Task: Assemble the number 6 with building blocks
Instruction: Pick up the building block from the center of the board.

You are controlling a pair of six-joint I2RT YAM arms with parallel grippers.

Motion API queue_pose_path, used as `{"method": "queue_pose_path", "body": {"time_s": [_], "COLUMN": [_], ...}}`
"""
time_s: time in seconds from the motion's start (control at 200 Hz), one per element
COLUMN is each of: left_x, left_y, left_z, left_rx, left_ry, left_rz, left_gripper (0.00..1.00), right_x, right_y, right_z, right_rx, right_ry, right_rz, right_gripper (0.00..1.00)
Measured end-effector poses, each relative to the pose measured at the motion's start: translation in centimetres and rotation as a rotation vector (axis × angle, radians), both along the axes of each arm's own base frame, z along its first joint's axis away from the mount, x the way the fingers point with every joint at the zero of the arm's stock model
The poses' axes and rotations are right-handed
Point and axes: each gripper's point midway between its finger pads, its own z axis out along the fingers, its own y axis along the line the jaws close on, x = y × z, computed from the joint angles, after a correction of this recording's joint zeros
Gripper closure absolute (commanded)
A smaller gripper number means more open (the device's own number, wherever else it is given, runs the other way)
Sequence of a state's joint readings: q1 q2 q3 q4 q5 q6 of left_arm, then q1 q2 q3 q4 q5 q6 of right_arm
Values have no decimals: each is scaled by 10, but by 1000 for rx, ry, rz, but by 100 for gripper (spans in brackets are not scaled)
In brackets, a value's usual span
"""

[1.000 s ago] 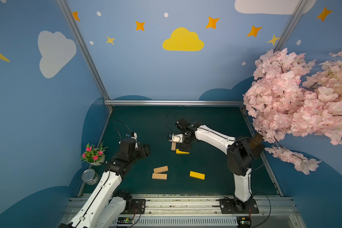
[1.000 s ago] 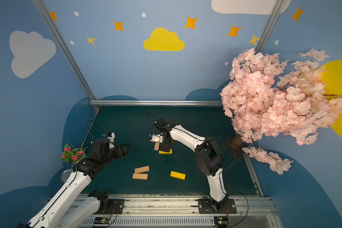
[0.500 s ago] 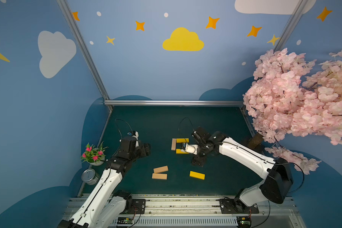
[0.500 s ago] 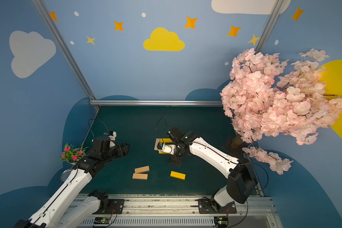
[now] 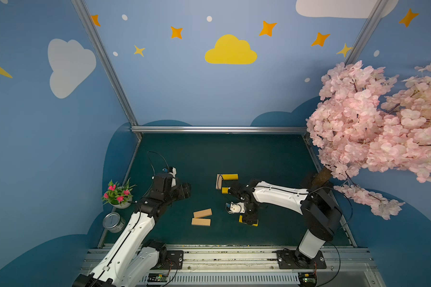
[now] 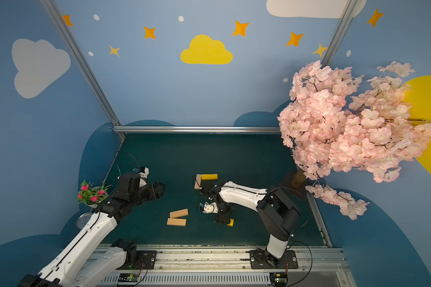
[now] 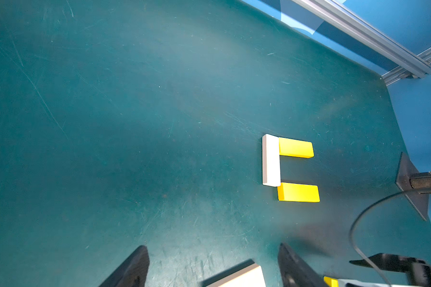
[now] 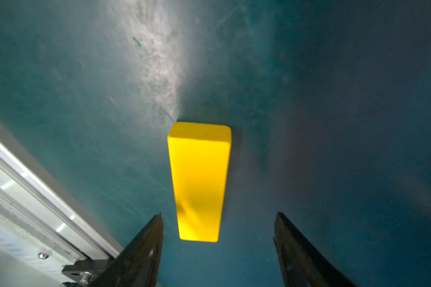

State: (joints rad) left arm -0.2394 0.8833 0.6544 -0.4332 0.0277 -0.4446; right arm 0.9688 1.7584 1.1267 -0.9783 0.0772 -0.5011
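The left arm (image 5: pixel 135 231) and the right arm (image 5: pixel 279 196) look alike: the long links have smooth white shells, and the joints are matte black. Each arm stands on a black base plate (image 5: pixel 301 258) with silver screws. Thin black cables (image 7: pixel 351 234) run from the arms. Near each wrist sits a small white camera housing (image 5: pixel 234 207) with a blue detail. The left hand (image 5: pixel 187 190) and the right hand (image 5: pixel 249 220) are black, with flat, tapered fingers (image 8: pixel 144 248).
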Motion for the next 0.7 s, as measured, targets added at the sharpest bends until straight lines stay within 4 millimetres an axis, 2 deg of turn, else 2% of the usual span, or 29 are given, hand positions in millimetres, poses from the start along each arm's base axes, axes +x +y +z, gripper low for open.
{"method": "queue_pose_path", "body": {"time_s": [0.3, 0.461, 0.526, 0.566, 0.626, 0.656, 0.701], "left_x": [-1, -1, -1, -1, -2, -2, -4], "left_y": [0, 0, 0, 1, 1, 1, 2], "left_z": [2, 2, 2, 2, 1, 0, -1], "left_rx": [-1, -1, -1, 0, 0, 1, 2], "left_ry": [-9, -8, -7, -7, -7, -6, -3], "left_rz": [0, 1, 0, 1, 2, 2, 3], "left_gripper": [17, 17, 17, 17, 18, 17, 17], "right_x": [2, 5, 6, 6, 6, 7, 8], "right_y": [8, 7, 6, 6, 3, 3, 3], "right_z": [-16, -18, -18, -18, -18, -18, -17], "right_rx": [-8, -20, -24, -27, -37, -40, -45], "right_ry": [-12, -31, -38, -42, -43, -49, -63], "right_rz": [-34, -54, -58, -62, -71, -76, -91], "right_gripper": [40, 50, 59, 67, 87, 100, 100]}}
